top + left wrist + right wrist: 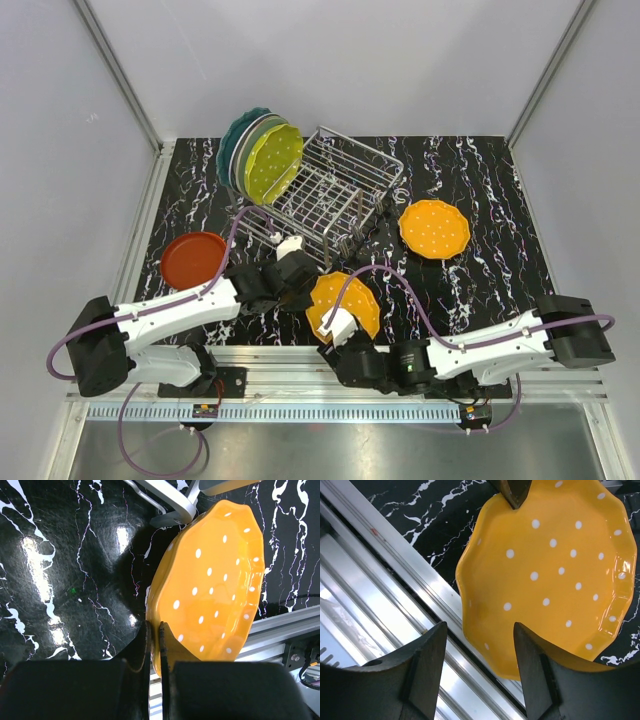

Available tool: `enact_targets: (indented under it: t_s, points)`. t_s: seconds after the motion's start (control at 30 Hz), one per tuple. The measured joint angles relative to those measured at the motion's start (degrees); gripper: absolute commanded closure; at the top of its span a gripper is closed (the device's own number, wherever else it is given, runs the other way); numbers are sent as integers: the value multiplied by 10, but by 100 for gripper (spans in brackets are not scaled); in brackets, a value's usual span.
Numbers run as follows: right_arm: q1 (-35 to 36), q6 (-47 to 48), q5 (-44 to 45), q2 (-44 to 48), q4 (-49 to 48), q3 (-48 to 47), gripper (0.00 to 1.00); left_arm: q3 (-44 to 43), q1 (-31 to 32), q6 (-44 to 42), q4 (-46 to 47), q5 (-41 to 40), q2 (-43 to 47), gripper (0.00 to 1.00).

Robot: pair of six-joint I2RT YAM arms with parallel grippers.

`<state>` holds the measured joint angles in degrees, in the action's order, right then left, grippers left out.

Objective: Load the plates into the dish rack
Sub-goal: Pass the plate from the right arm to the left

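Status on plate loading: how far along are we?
Done: several upright plates, teal through yellow-green, stand at the dish rack's left end. In hand: the left gripper pinches a dotted orange plate by its rim; the right gripper is open beside it. Left: that plate, a second dotted orange plate and a red-orange plate, both flat on the table.

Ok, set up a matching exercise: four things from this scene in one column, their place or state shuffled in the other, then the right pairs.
Column one:
1. red-orange plate
2. yellow-green plate
3. left claw
4. right claw

Column two:
A. open
B. standing on edge at the dish rack's left end
C. shut on the rim of a dotted orange plate
D. lying flat on the table

Pairs: 1-D, 2-B, 3-C, 4-A.
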<state>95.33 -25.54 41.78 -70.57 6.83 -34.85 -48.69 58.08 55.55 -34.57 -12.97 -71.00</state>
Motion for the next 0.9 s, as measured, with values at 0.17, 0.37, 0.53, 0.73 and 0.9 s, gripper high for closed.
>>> enact_targets:
  t_s: [0.17, 0.37, 0.53, 0.73, 0.9]
  points:
    - [13, 1, 27, -43, 2, -6, 38, 0, 0, 3, 0, 1, 0, 100]
    - [33, -10, 68, -116, 21, -43, 39, -2, 0, 5, -1, 1, 0, 100]
    - [33, -53, 121, -126, 85, -68, 39, -5, 0, 5, -5, 5, 1, 100]
    - [34, -72, 146, -165, 127, -85, 38, -7, -1, 13, -5, 6, 2, 100]
    - [35, -68, 146, -169, 126, -84, 35, -9, -1, 16, -5, 12, 2, 100]
